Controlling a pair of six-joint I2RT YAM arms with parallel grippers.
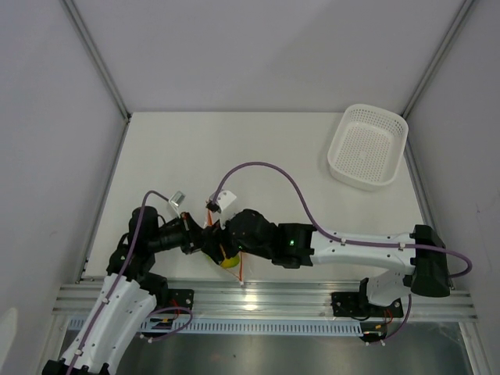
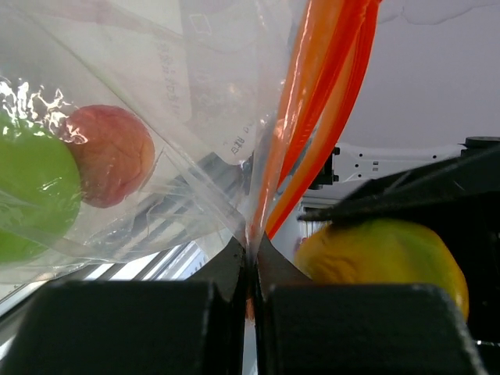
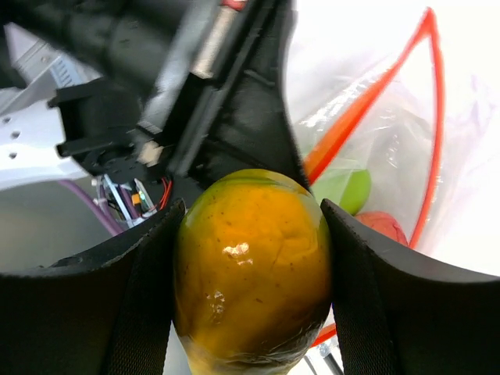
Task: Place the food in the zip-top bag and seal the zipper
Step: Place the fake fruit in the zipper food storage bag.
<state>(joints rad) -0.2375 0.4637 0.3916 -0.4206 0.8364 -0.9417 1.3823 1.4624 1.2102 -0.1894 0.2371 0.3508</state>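
Note:
My left gripper (image 2: 254,258) is shut on the mouth edge of the clear zip-top bag (image 2: 195,94), pinching it at the red-orange zipper (image 2: 312,117). The lime-green ball (image 2: 31,195) and the smaller red-orange fruit (image 2: 109,156) lie inside the bag. My right gripper (image 3: 250,273) is shut on the yellow-orange fruit (image 3: 250,258) and holds it at the open mouth, right beside the left gripper. In the right wrist view the zipper (image 3: 375,94) gapes open, with the green ball (image 3: 348,191) and the red fruit (image 3: 383,226) behind it. From the top, both grippers (image 1: 197,238) (image 1: 226,251) meet over the bag near the table's front edge.
A white perforated basket (image 1: 367,146) stands at the back right of the table (image 1: 273,156). The small white and metal wrist camera mounts sit just behind the grippers. A metal rail (image 1: 312,297) runs along the table's near edge.

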